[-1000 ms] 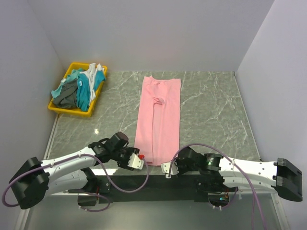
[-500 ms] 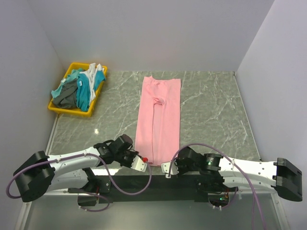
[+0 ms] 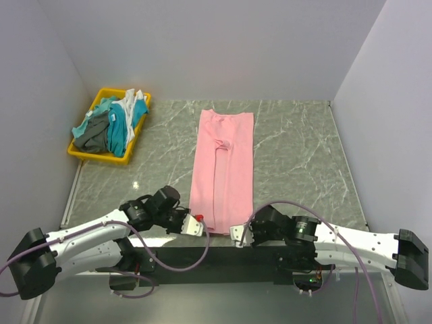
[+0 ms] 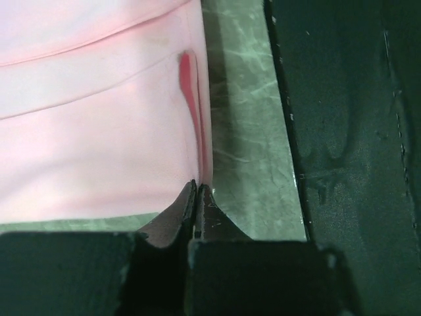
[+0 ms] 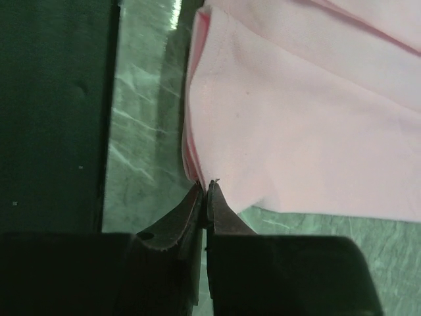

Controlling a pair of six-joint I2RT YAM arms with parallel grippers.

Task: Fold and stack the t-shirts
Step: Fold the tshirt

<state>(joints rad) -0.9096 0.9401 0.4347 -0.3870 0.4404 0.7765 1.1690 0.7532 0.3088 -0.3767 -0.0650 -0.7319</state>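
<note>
A light pink t-shirt [image 3: 224, 169] lies on the marble table, folded into a long narrow strip running away from the arms. My left gripper [image 3: 197, 225] is at the strip's near left corner; in the left wrist view its jaws [image 4: 197, 187] are shut on the pink hem [image 4: 99, 131]. At the near right corner my right gripper [image 3: 236, 234] has its jaws [image 5: 205, 187] shut on the layered pink edge [image 5: 309, 118]. Teal, dark grey and white t-shirts [image 3: 111, 125] are heaped in the bin at the far left.
The yellow plastic bin [image 3: 94, 156] stands against the left wall. A black base plate [image 3: 202, 253] runs along the near table edge just behind both grippers. Grey walls close in the table on the left, back and right.
My left gripper has closed on the near left corner of the pink strip after edging towards it. The right gripper stayed shut on its corner and shifted slightly.
</note>
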